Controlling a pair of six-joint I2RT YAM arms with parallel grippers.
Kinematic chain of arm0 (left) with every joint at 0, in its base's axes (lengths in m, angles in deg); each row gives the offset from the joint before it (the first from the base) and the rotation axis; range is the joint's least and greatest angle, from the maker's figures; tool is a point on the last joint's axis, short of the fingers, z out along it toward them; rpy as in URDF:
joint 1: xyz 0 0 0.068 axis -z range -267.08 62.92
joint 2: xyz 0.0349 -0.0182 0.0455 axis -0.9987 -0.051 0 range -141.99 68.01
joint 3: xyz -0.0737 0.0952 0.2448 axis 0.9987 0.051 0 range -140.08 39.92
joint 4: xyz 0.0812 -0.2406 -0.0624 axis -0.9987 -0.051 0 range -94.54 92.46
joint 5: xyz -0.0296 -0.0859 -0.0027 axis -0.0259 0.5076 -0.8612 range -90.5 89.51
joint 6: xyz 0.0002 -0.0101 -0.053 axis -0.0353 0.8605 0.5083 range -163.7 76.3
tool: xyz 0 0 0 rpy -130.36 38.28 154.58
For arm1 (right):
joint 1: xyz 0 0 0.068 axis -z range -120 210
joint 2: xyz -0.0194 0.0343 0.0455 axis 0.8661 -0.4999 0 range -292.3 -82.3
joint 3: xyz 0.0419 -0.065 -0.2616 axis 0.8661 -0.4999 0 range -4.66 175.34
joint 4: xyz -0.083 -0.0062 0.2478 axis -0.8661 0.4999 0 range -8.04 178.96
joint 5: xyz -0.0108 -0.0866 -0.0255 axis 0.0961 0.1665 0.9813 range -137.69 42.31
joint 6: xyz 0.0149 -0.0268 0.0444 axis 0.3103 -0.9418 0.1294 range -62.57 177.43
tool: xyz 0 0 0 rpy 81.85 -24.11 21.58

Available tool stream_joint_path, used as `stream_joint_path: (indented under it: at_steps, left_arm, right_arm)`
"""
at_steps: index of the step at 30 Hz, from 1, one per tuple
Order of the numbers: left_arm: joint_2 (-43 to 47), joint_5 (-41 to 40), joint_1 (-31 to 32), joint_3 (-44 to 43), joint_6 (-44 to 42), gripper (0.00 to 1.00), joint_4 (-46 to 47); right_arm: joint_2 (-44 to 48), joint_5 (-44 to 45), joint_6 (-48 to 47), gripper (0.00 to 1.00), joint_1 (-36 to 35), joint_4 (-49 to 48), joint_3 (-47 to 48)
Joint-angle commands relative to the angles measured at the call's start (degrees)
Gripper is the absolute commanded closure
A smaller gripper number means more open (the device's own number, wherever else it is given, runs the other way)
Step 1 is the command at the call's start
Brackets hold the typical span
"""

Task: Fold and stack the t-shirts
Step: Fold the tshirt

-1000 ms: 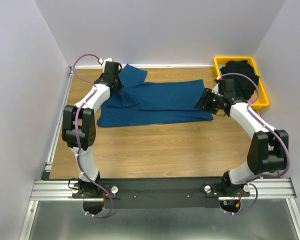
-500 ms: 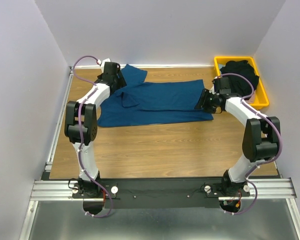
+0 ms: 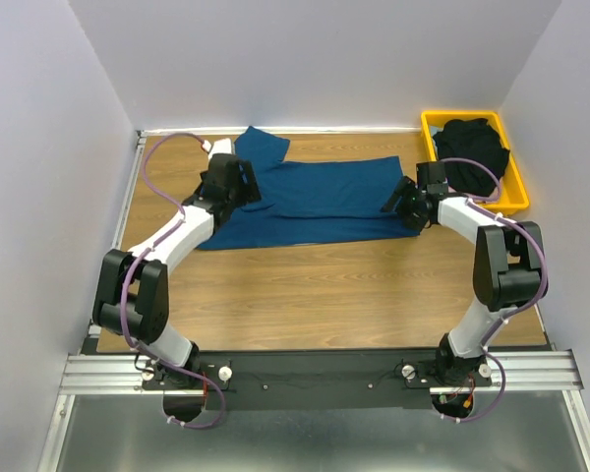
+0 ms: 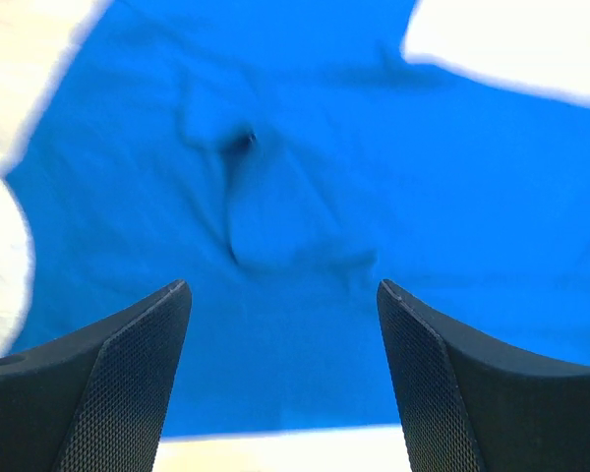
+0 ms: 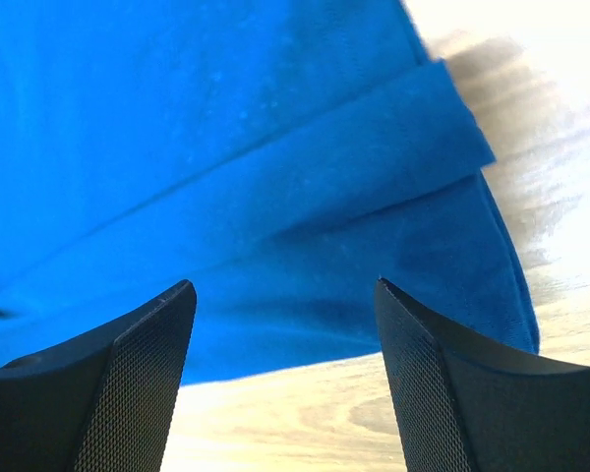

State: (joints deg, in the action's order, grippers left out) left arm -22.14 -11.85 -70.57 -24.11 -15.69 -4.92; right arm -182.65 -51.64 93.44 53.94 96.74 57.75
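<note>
A dark blue t-shirt [image 3: 324, 202] lies folded lengthwise across the far half of the table, one sleeve poking out at the back left. My left gripper [image 3: 238, 183] hovers open over its left end; in the left wrist view the creased blue cloth [image 4: 305, 177] fills the frame beyond the empty left gripper [image 4: 283, 287]. Over the shirt's right end my right gripper [image 3: 401, 203] is open too. The right wrist view shows the layered folded edge of the cloth [image 5: 226, 147] and bare wood under the right gripper [image 5: 285, 285]. A black t-shirt [image 3: 477, 147] is bundled in the tray.
The yellow plastic tray [image 3: 517, 203] sits at the far right corner against the wall. Pale walls close in the table on the left, back and right. Bare wooden tabletop [image 3: 315, 290] stretches between the blue shirt and the arm bases.
The left gripper opened, let go of the cloth and drew back from the far-left corner over the shirt. The right gripper opened wider and its elbow swung in.
</note>
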Motion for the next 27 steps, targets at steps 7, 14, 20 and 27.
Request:
stream_joint_path:
  at_steps: [7,14,20,27]
  left_arm:
    - [-0.55,1.69,0.8,9.89,-5.59,0.16,5.27]
    - [-4.42,2.13,0.71,10.06,-5.69,0.16,1.93]
    - [-4.86,2.21,0.8,11.82,-5.16,0.16,0.44]
    - [-5.56,2.04,0.8,12.88,-5.16,0.16,-1.32]
  right_arm:
    - [-1.07,2.98,14.08,0.2,-0.44,-9.24,-3.0]
    - [-3.0,2.8,15.58,0.2,-0.44,-10.22,-2.91]
    - [-4.06,3.51,15.76,0.2,-0.44,-10.48,-2.56]
    - [-6.08,3.42,16.02,0.2,-0.44,-10.57,-0.37]
